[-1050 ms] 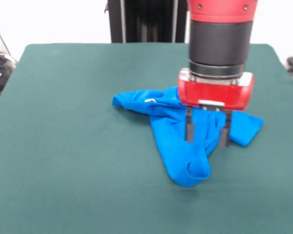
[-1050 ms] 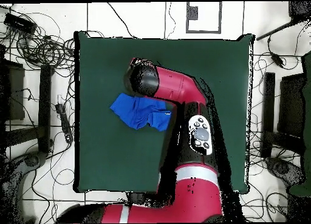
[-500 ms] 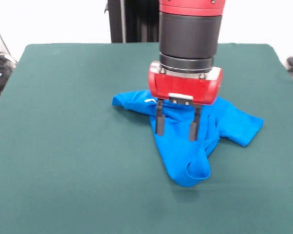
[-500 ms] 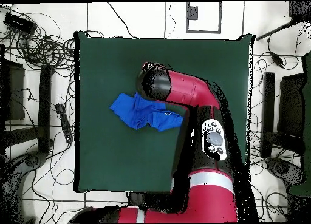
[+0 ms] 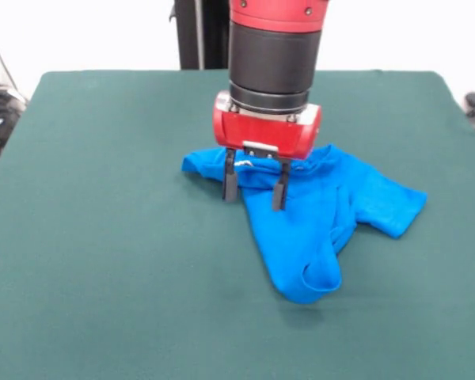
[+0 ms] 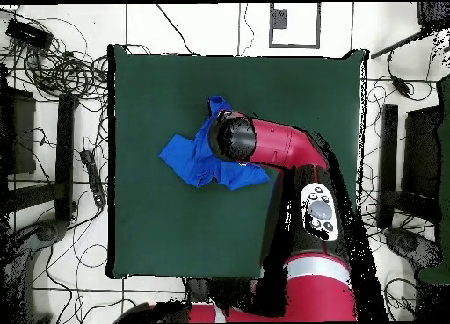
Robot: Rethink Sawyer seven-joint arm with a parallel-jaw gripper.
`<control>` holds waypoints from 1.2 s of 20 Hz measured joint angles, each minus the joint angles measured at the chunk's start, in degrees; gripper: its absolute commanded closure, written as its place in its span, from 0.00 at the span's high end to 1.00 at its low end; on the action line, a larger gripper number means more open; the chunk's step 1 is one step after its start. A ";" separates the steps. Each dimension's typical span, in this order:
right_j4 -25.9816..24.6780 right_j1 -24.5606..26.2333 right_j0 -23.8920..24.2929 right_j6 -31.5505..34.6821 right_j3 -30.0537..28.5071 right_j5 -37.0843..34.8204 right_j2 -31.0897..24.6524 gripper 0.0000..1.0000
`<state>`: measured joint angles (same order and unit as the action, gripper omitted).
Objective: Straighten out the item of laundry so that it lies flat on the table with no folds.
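The item of laundry (image 5: 317,214), a bright blue T-shirt, lies crumpled and folded near the middle of the green table (image 5: 103,261). One folded lobe reaches toward the front edge and a sleeve sticks out at the right. A small white patch of print shows near its left end. My gripper (image 5: 253,190) hangs open just above the shirt's left part, its two dark fingers (image 5: 229,184) pointing down with nothing between them. In the overhead view the arm's wrist (image 6: 233,138) covers the shirt's (image 6: 189,158) right part and the gripper itself is hidden.
The red arm (image 6: 303,189) reaches in from the bottom of the overhead view across the table's right half. Cables (image 6: 53,66) and stands lie on the floor around the table (image 6: 158,233).
My gripper has moved left across the shirt in the front view, from over its right part to its left part, staying open. The shirt has kept its shape.
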<state>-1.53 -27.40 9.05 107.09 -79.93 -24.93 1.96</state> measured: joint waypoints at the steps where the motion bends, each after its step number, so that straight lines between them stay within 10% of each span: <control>1: -0.36 0.01 0.04 0.00 -0.37 0.05 0.00 1.00; 24: -1.13 0.06 -3.46 0.00 -8.03 5.21 -0.13 1.00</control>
<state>-2.66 -27.35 5.59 107.09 -87.96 -19.72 1.82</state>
